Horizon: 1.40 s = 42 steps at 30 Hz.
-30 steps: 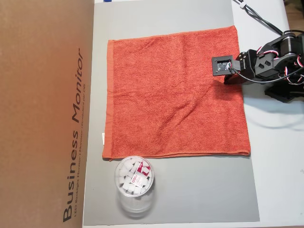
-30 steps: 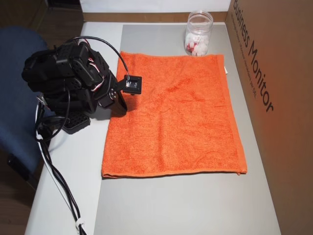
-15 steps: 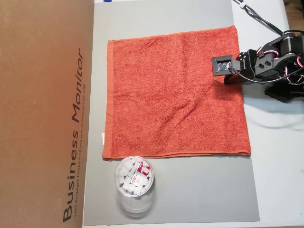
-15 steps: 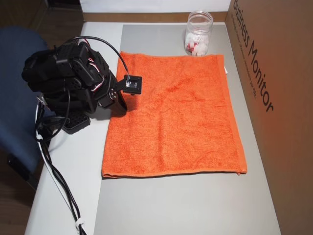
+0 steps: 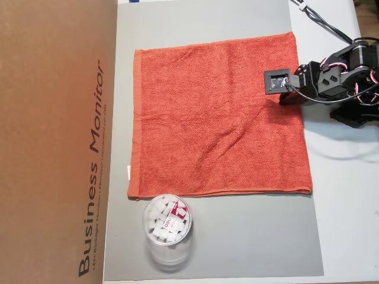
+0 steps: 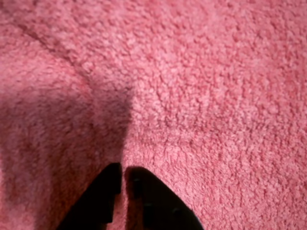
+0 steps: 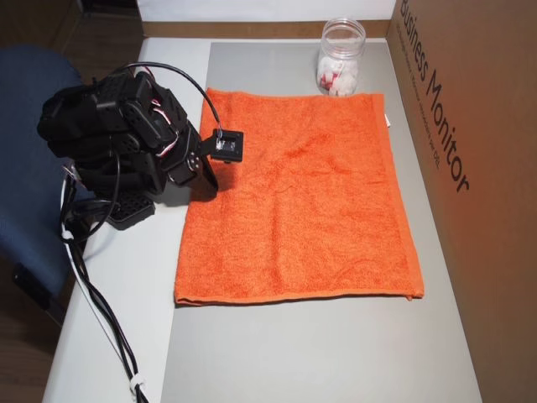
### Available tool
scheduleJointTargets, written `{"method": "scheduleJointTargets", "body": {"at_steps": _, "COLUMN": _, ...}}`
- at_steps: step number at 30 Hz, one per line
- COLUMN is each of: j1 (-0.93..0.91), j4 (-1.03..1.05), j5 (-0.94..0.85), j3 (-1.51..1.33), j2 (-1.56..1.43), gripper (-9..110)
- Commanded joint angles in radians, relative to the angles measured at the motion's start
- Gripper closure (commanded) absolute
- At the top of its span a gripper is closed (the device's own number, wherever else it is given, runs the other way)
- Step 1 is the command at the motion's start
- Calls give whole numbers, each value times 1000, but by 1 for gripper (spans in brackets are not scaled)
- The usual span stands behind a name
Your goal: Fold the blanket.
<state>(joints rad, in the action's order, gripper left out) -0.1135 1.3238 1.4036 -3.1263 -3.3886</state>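
Blanket [image 5: 216, 115]: spread flat in two layers on the grey mat [image 5: 219, 248], already folded double; its white tag [image 7: 387, 120] sits on the edge beside the cardboard box [image 5: 56, 142].
Gripper [image 6: 122, 175]: at the blanket's edge nearest the arm's base, about halfway along that edge, tips pointing down at the terry; the wrist view shows only a thin slit between the black fingertips and nothing between them.
Key relation: nearly all of the blanket lies away from the gripper, toward the box; I judge a fold would carry this near edge across toward the box side.
Long axis: close to square, none clear.
Surface: soft pile, shallow wrinkles near the gripper.
Room: a clear plastic jar [image 5: 167, 228] stands on the mat just beside the blanket's corner by the tag; the box walls the far side.
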Motion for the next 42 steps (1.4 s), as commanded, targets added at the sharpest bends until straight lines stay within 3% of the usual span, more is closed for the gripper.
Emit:
{"method": "scheduleJointTargets", "body": {"at_steps": 1, "j1": 5, "j4": 2, "j5": -14, "j3": -8, "j2": -8, "gripper": 101}}
{"method": "scheduleJointTargets", "body": {"at_steps": 20, "j1": -9, "j4": -6, "j5": 2, "j3": 41, "j2": 8, "gripper": 101}}
{"method": "scheduleJointTargets", "body": {"at_steps": 33, "j1": -17, "j4": 3, "j5": 3, "j3": 331, "j2": 347, "gripper": 101}}
{"method": "scheduleJointTargets", "body": {"at_steps": 42, "j1": -143, "j4": 8, "j5": 3, "j3": 449, "j2": 420, "gripper": 101}}
